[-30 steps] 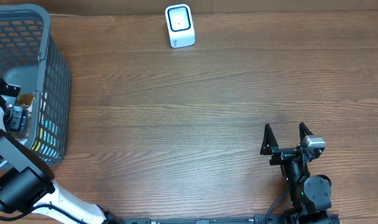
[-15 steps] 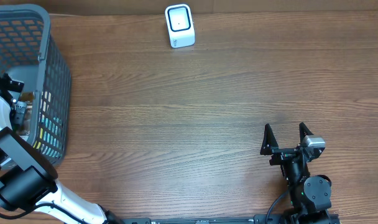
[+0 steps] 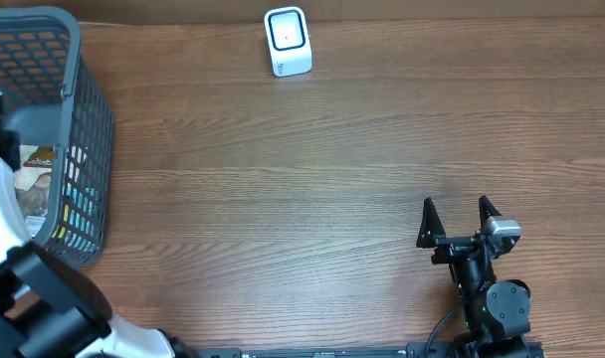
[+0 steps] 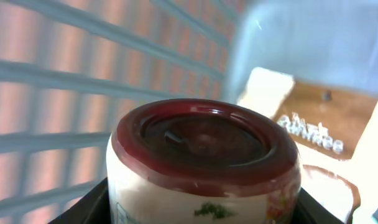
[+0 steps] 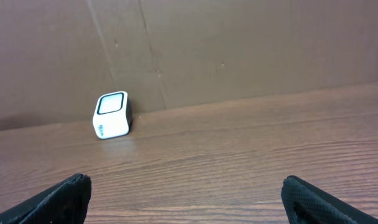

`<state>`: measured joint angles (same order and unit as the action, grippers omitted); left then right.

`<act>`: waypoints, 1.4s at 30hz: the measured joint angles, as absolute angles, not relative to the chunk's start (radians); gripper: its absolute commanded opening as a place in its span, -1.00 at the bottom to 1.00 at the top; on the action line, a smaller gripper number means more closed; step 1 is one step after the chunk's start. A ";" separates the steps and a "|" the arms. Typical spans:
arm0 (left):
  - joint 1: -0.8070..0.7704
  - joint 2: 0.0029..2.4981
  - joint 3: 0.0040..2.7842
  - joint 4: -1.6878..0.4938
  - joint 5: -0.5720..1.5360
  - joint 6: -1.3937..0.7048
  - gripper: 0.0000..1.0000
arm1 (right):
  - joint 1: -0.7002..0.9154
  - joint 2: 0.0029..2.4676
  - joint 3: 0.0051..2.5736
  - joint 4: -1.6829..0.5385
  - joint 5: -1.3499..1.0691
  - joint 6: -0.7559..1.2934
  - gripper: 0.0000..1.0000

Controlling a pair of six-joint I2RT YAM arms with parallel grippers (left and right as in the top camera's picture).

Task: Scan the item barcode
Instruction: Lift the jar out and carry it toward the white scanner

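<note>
Because the item has to be shown to the scanner, which stands by itself at the top centre of the overhead view, it first has to come out of the grey mesh basket in the upper left corner, and that is where the left arm reaches down. Its wrist view is filled by a pale jar with a dark red lid, upright among other packets, one a brown pack at the right of the frame. The left fingers show as dark shapes in the lower corners, one on each side of the jar and seemingly pressed against its wall, so I judge them closed about halfway onto it, gripping below the lid so that the label stays free to be read. No barcode can be seen from here. Low in the right of the overhead view, the right arm sits on the bare desk, its right fingers spread fully wide with nothing between them, well away from the basket. By my reading, the pick is made and the lift and carry to the scanner remain
</note>
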<state>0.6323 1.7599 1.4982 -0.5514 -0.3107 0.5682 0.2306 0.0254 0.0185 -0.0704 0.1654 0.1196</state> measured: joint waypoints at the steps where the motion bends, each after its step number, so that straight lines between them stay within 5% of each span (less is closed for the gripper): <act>1: 0.628 1.735 1.498 -0.536 -0.310 0.545 -0.45 | 0.231 0.025 0.019 -0.071 0.165 0.119 1.00; 21: 0.116 1.382 1.497 -0.431 -0.235 0.469 -0.36 | 0.231 0.025 0.019 -0.071 0.165 0.119 1.00; 31: -0.162 1.385 1.497 -0.678 -0.204 0.465 -0.34 | 0.231 0.025 0.019 -0.071 0.165 0.119 1.00; 42: -0.253 1.583 1.497 -0.924 0.010 0.462 -0.23 | 0.231 0.025 0.019 -0.071 0.165 0.119 1.00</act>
